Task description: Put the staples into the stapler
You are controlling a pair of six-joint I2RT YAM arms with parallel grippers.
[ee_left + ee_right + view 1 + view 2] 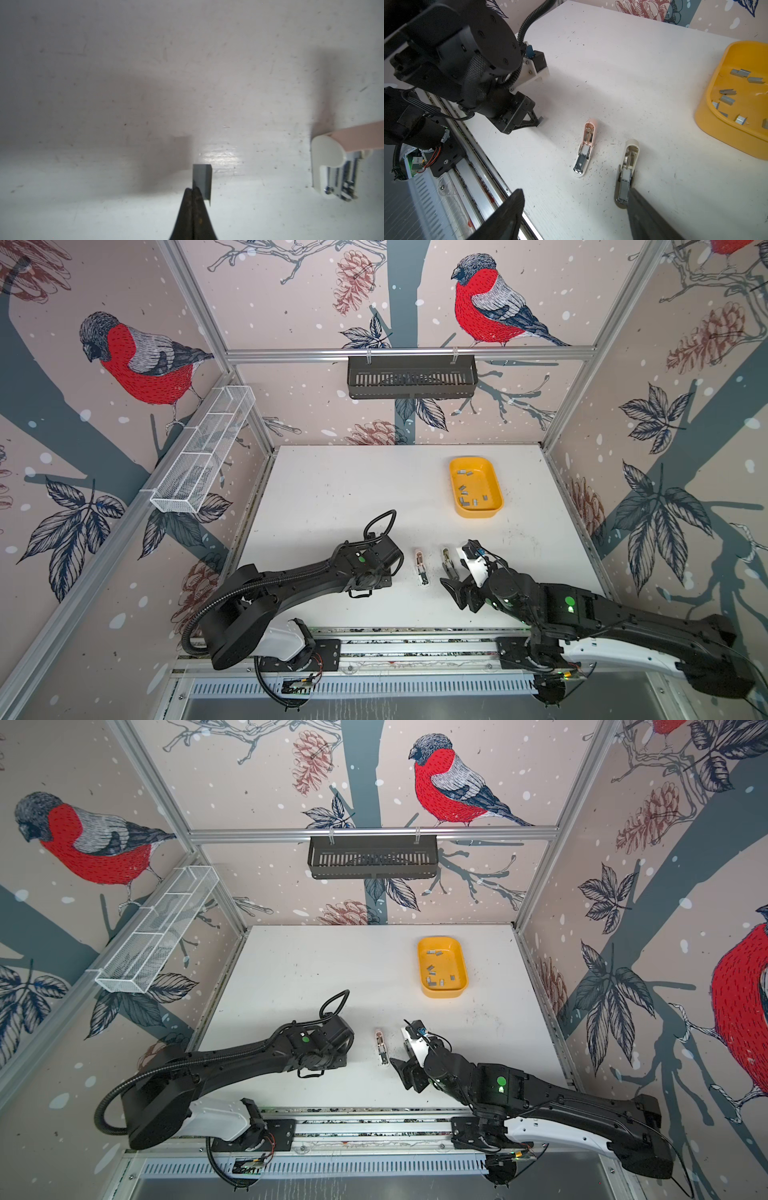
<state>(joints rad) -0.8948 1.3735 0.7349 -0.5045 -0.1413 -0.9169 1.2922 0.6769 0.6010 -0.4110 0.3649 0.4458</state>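
Two small staplers lie open on the white table, a pink one (422,566) (584,151) and a beige one (447,560) (627,166). My left gripper (192,190) (538,123) is shut on a grey staple strip (202,179) (541,119), a short way left of the pink stapler (328,153) and just above the table. My right gripper (574,192) stands open at the near end of the beige stapler, one finger (639,203) right beside it. More staples (466,490) (728,98) lie loose in the yellow tray (494,485).
The yellow tray (461,969) sits at the back right of the table. A black basket (411,377) hangs on the back wall and a white wire basket (203,448) on the left wall. A metal rail (415,645) runs along the front edge.
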